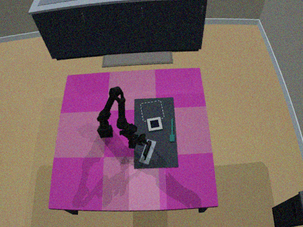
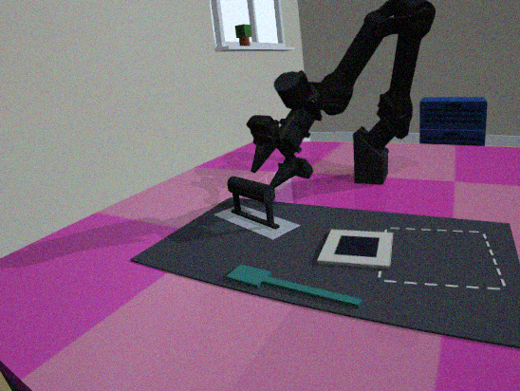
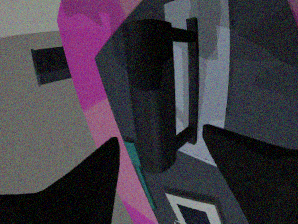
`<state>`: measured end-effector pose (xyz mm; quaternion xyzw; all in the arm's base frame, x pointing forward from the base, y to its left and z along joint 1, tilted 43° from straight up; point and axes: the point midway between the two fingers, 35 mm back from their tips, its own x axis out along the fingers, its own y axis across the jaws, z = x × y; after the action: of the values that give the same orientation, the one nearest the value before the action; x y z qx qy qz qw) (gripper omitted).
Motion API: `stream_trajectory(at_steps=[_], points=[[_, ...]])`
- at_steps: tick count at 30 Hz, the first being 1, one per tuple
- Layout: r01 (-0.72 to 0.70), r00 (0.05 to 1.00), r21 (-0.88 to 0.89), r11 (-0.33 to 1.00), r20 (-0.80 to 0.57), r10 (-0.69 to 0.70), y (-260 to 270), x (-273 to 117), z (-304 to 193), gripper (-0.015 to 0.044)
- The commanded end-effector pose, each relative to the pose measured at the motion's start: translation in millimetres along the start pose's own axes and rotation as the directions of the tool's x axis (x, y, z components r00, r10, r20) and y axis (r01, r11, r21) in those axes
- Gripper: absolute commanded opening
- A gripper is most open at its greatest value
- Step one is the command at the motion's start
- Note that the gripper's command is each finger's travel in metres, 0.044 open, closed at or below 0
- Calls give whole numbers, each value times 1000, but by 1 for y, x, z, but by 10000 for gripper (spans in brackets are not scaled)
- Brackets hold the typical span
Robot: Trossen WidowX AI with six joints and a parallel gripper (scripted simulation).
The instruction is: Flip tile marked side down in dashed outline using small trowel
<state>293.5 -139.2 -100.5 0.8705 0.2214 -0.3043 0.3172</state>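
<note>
The trowel, a pale blade with a raised black bar handle [image 1: 144, 162] [image 2: 251, 189] [image 3: 152, 100], lies flat on the dark mat [image 1: 164, 155] [image 2: 190, 256]. My gripper [image 1: 146, 143] [image 2: 264, 177] is open above and behind the handle. In the wrist view the handle shows between the fingertips; no finger contact can be made out. The tile [image 1: 155, 124] [image 2: 357, 247] [image 3: 196, 215], white-bordered with a dark square up, lies flat mid-mat, over the near side of the dashed outline [image 1: 160, 101] [image 2: 495, 288] and mostly outside it.
A teal flat-bladed tool [image 1: 172, 137] [image 2: 249, 275] with a long thin handle lies along the mat's outer edge, clear of the tile. The arm's base [image 1: 104, 132] [image 2: 371, 166] stands on the pink checked table [image 1: 80, 140] [image 2: 213, 332] beside the mat.
</note>
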Motion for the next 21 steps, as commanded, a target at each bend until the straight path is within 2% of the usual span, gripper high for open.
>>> stream_trajectory(at_steps=[1, 21], points=[[-6, 1000, 16, 1000, -9, 6, 1, 0, -2, 300], [-1, 1000, 16, 1000, -10, 1, 3, 31, -3, 300]])
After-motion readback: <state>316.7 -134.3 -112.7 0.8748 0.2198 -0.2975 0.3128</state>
